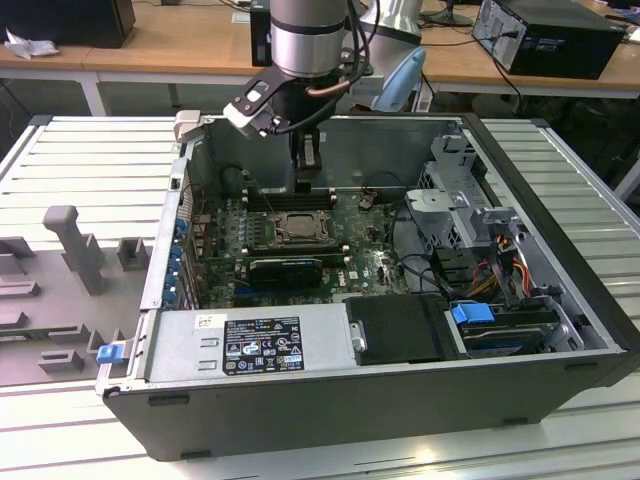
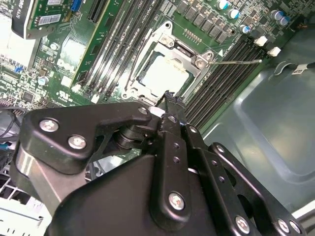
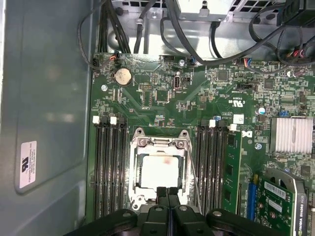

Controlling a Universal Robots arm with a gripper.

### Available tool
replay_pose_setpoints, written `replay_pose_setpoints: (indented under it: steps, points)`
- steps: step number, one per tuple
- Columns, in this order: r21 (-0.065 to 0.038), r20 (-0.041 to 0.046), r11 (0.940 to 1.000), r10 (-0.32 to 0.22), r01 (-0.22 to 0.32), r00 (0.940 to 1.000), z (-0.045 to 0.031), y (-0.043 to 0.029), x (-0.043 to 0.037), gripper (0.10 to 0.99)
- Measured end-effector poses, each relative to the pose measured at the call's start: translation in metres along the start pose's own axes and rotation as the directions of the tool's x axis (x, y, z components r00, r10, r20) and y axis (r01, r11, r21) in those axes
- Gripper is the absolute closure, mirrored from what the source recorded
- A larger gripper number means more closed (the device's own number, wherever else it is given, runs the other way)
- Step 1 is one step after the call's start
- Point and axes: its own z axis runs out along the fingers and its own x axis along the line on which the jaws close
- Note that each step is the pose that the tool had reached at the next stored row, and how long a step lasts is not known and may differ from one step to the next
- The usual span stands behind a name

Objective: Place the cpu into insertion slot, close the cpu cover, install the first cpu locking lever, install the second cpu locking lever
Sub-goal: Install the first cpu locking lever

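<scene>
Robot at the socket: the gripper (image 1: 305,182) hangs at upper centre of the exterior view, over the far rim of the insertion slot (image 1: 292,229) inside the open computer case (image 1: 400,400). In both wrist views its two fingers are pressed together with nothing between them, tips at the edge of the cpu cover (image 3: 158,144). The cover lies flat over the cpu (image 3: 156,169), whose pale face shows through the window. A thin wire lever (image 2: 236,61) angles out from the socket.
</scene>
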Motion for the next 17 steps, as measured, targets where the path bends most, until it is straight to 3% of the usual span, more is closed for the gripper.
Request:
replay_pose_setpoints:
  steps: [3,5,8,11,17]
  points:
    - [0.000,-0.0004,0.9999,-0.012,0.012,0.9999,-0.0001,0.0000,0.0000,0.980]
    - [0.001,-0.0012,0.9975,-0.071,0.071,0.9975,-0.0001,0.0000,0.0000,0.980]
    - [0.001,-0.0028,0.9869,-0.161,0.161,0.9869,-0.0001,0.0000,0.0000,0.980]
    - [0.003,-0.0019,0.9810,-0.194,0.194,0.9810,-0.0001,0.0000,0.0000,0.980]
    - [0.004,-0.0027,0.9626,-0.271,0.271,0.9626,-0.0001,0.0000,0.0000,0.980]
